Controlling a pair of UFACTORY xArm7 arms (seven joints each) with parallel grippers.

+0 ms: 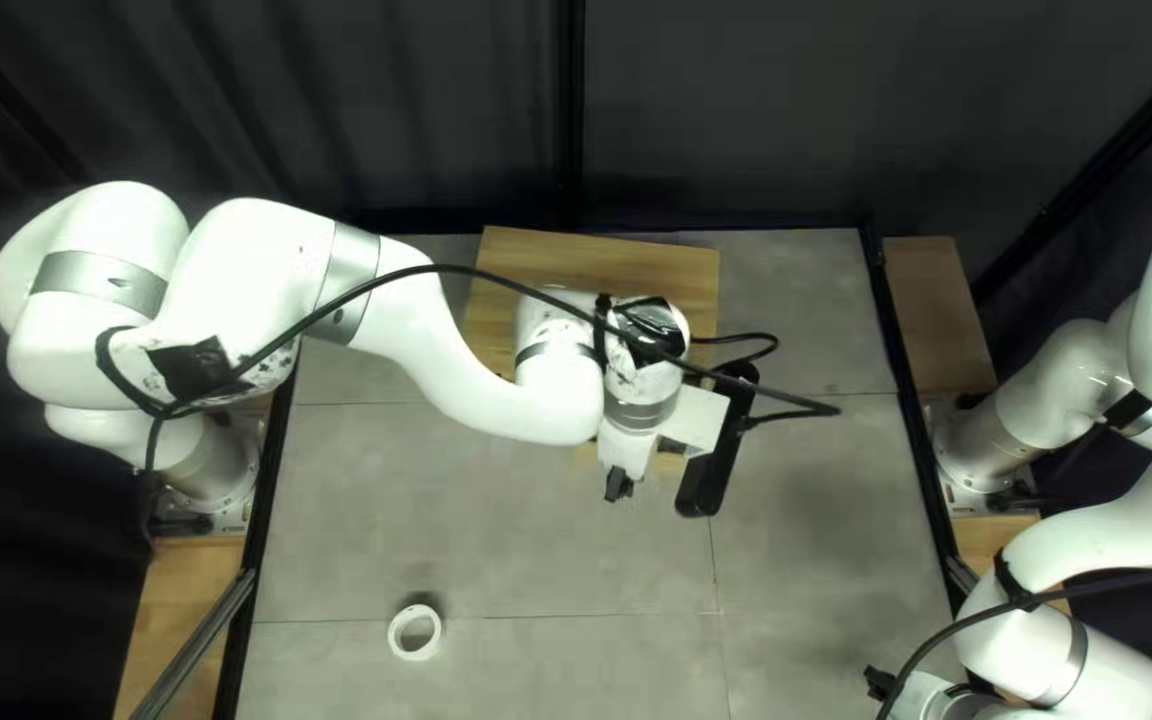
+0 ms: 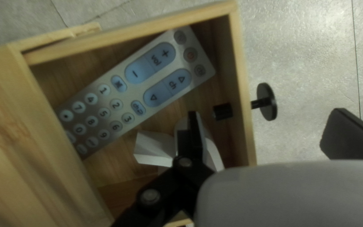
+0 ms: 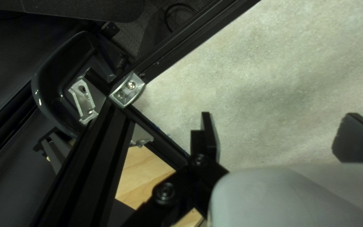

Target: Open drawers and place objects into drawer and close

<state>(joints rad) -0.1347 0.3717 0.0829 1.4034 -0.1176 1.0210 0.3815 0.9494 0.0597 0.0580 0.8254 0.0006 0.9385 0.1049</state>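
My left gripper (image 1: 619, 486) is over the near side of the wooden drawer unit (image 1: 595, 256), which my left arm partly covers. In the left wrist view a pulled-out drawer (image 2: 243, 98) holds a grey remote (image 2: 137, 90) lying diagonally and a white object (image 2: 153, 148), partly hidden by a finger. My left gripper (image 2: 267, 126) is open, one finger over the drawer's inside, the other beyond its front and round black knob (image 2: 267, 101). A white ring (image 1: 398, 632) lies on the table. My right gripper (image 1: 880, 683), also the right gripper (image 3: 279, 126) in its wrist view, is open and empty.
A black frame rail (image 3: 190, 38) runs along the table edge (image 3: 240, 80) beside my right gripper, with a metal corner bracket (image 3: 127, 89). Cables (image 1: 470, 271) hang along my left arm and cross above the wooden unit.
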